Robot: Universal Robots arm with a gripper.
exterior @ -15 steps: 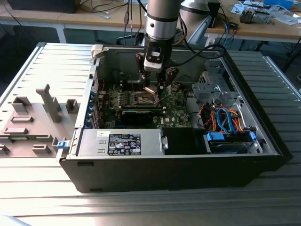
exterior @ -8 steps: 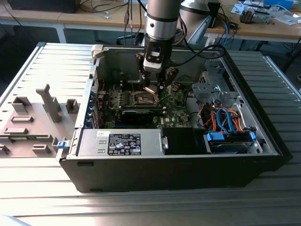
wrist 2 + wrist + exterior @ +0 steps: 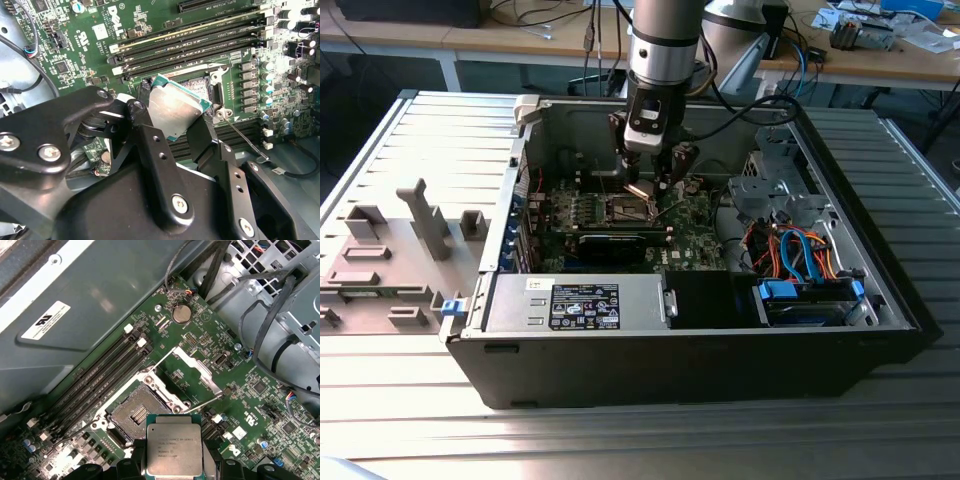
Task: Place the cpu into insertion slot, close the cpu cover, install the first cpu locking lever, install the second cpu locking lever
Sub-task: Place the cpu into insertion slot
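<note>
In the exterior view, grey plastic fixtures (image 3: 425, 225) lie on the table at the exterior view's left, beside the open computer case (image 3: 700, 370). Inside the case, the arm reaches down over the green motherboard (image 3: 695, 235), with the gripper (image 3: 652, 190) low above its middle. A tangle of blue and orange cables (image 3: 800, 255) sits at the exterior view's right.

In both wrist views the gripper (image 3: 172, 117) has its fingers (image 3: 145, 112) drawn in narrowly, just wide enough to pinch the cpu (image 3: 174, 447) by two opposite edges, silver face showing. The cpu (image 3: 175, 110) hangs above the board, not seated.

In the first wrist view the insertion slot (image 3: 137, 412) lies bare just beyond the cpu, next to the long memory slots (image 3: 107, 375). The cpu cover (image 3: 202, 371) stands swung open on the slot's far side.
</note>
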